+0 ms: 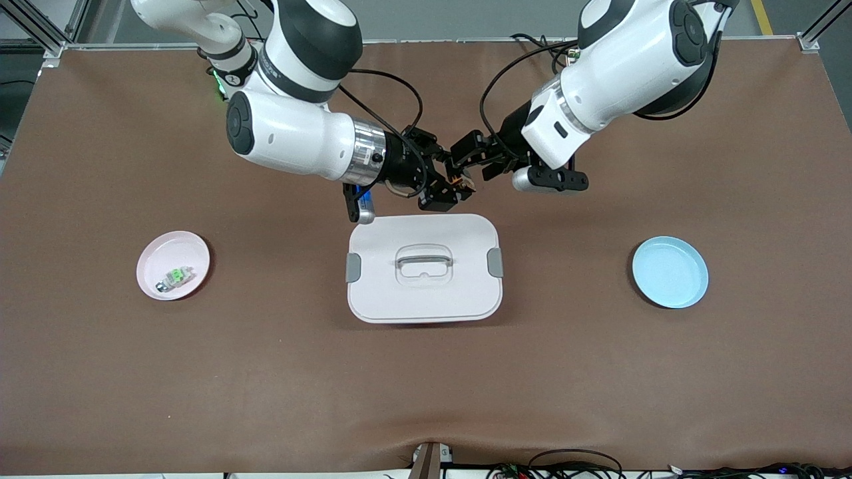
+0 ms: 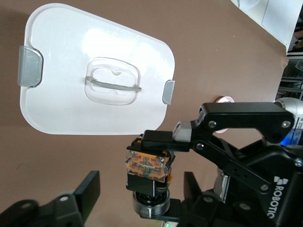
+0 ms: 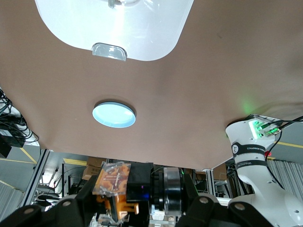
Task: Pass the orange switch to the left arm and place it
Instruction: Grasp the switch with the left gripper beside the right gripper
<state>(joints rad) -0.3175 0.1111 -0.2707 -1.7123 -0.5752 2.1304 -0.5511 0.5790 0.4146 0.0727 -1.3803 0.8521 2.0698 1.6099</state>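
Handover of orange switch [image 1: 458,178] in mid-air, high above the table by the box [image 1: 424,268] edge farther from the front camera.
Pinched in right gripper [image 1: 447,186]; left gripper [image 1: 466,159] fingers [image 2: 90,191] spread either side, not yet touching.

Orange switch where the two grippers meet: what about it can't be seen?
- Front view: the blocky black-and-orange switch is tiny, mostly covered by the black right gripper and left gripper.
- Left wrist view: a right finger covers one face.
- Right wrist view: dark fingers at the bottom edge hide its lower part.
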